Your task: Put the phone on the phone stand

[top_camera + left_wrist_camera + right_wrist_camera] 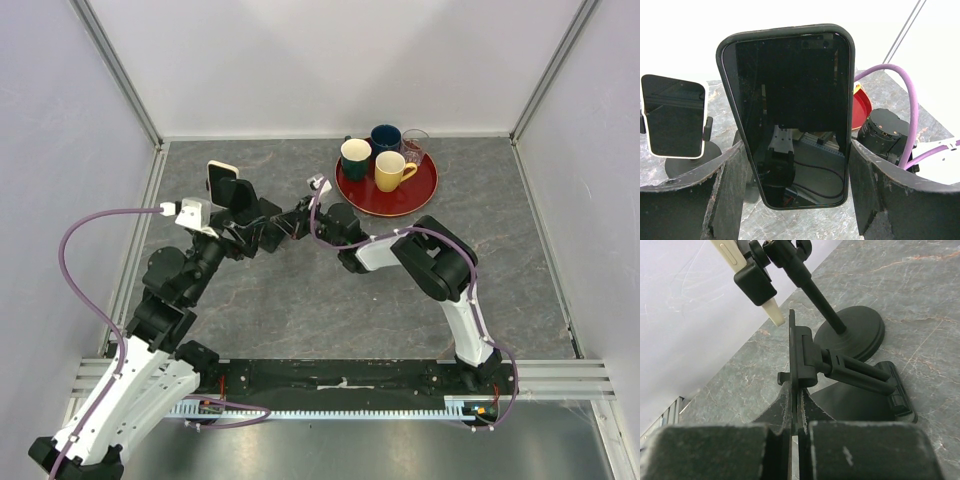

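From above, your left end effector [252, 215] and right end effector [298, 223] meet over the table [300, 310] left of centre, well apart from the red tray [420, 202] of mugs [392, 170]. In your left wrist view, the left fingers [725, 195] are clamped on the long edges of the dark phone [790, 110], which stands upright. A white-cased phone [675, 115] sits in a round-based stand [692, 161] just to its left. In your right wrist view, the right fingers [775, 415] are pinched together on the thin upright plate of the phone stand [855, 375], whose foot rests on the table.
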`<state>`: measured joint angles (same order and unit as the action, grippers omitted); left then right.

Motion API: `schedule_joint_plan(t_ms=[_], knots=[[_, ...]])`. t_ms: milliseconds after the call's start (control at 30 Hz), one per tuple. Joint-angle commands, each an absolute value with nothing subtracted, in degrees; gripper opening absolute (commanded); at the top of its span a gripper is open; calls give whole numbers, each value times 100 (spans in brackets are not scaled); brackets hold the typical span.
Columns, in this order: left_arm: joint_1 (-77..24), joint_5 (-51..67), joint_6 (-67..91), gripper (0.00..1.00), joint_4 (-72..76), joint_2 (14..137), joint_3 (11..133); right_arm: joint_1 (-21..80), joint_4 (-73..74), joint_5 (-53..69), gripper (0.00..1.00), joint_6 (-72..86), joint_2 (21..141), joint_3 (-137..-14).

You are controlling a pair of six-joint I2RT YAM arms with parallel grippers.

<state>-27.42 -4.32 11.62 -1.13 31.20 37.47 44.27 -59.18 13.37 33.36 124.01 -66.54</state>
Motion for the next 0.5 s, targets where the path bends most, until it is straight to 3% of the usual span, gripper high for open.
schedule_joint_plan(t_ms=[0,233,433,467], knots=[[-2716,-387,1072,2,554,3129,3823,4465,-6601,1494,0,3515,12463,-6917],[-2716,-219,993,2,528,3384,3858,4465,-6574,1468,0,3612,12551,-6908],[-2716,-80,686,2,422,3515,3823,4456,-6513,1564,11,3674,12586,-6943],[-2716,-36,659,2,439,3516,3806,4456,-6487,1582,18,3674,12569,-6961]])
